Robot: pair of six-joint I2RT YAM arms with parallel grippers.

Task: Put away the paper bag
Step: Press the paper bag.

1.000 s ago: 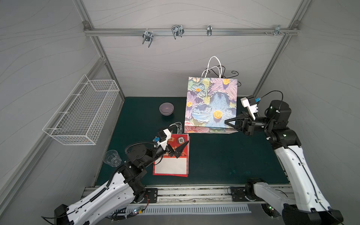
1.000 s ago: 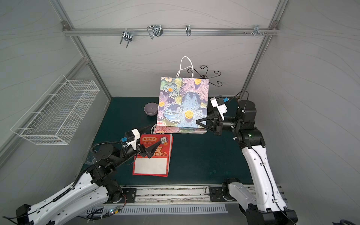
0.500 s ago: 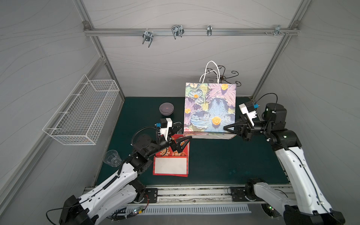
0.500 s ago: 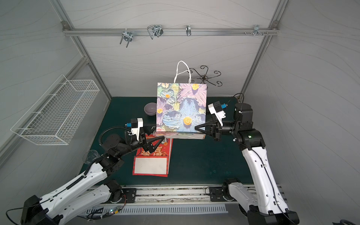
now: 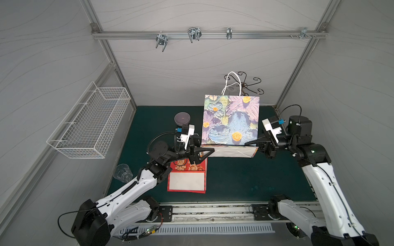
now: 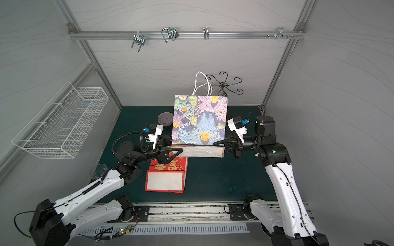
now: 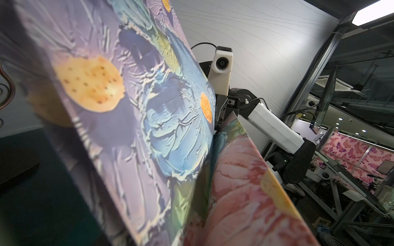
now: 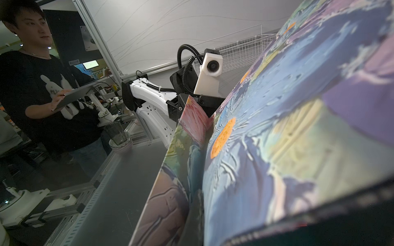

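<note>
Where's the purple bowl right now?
In both top views the purple bowl sits on the green mat near the back, just left of the floral bag, behind the left tool.

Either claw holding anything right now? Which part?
Right claw is shut on the floral paper bag at its lower side edge. Left claw sits at the opposite lower corner; grip unclear.

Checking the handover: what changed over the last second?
The left gripper left the red bag and reached the floral bag's lower left corner; grip there unclear. The floral bag shifted slightly toward the front. The right gripper stayed shut on its right corner; bowl, cup and basket unmoved.
</note>
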